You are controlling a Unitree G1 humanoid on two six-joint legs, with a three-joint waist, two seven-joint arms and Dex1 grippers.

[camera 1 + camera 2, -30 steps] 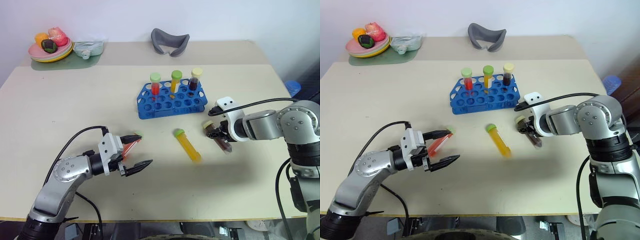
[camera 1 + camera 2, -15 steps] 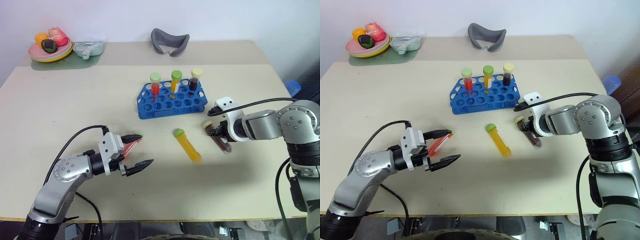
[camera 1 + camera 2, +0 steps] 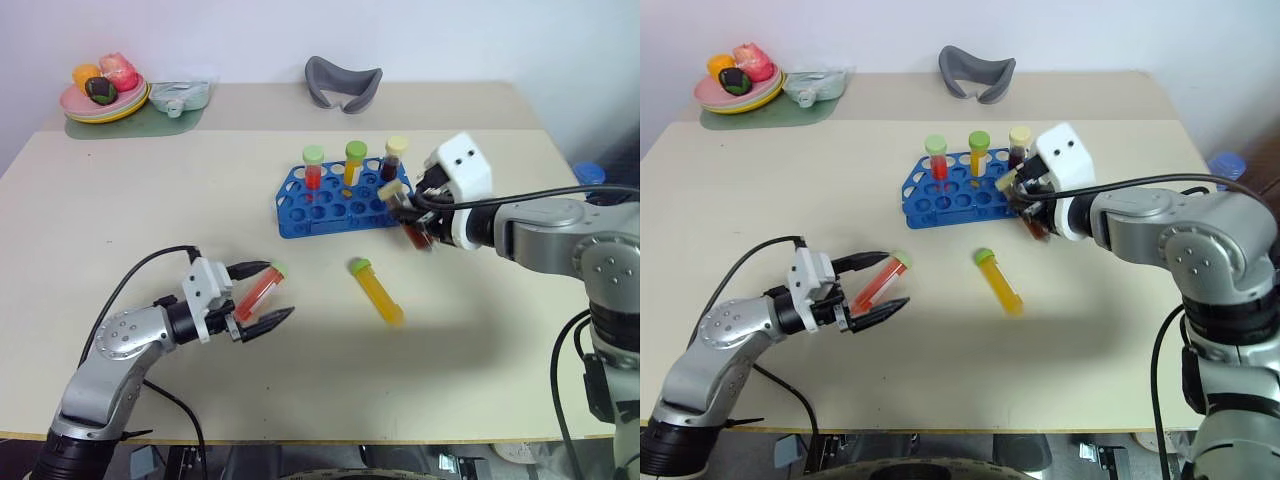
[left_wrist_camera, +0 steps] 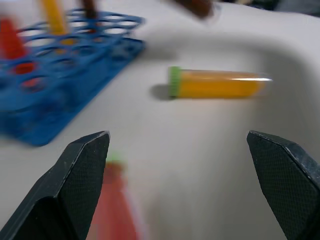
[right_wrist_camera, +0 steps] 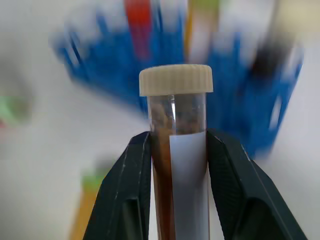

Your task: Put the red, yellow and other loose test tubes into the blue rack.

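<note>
Three capped tubes (image 3: 354, 164) stand along bright blue plastic rack (image 3: 340, 208) far edge (front holes free); yellow-orange tube (image 3: 376, 291) lies mid-table.

Clear glossy plastic brown tube (image 5: 176, 150), ridged matt cap, textured black jaws, glossy blue rack (image 3: 340, 205), matt table (image 3: 150, 240).

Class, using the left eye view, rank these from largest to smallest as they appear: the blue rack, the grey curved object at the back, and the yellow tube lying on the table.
1. blue rack
2. grey curved object; it sits farther back, so it may be bigger than it looks
3. yellow tube
</note>
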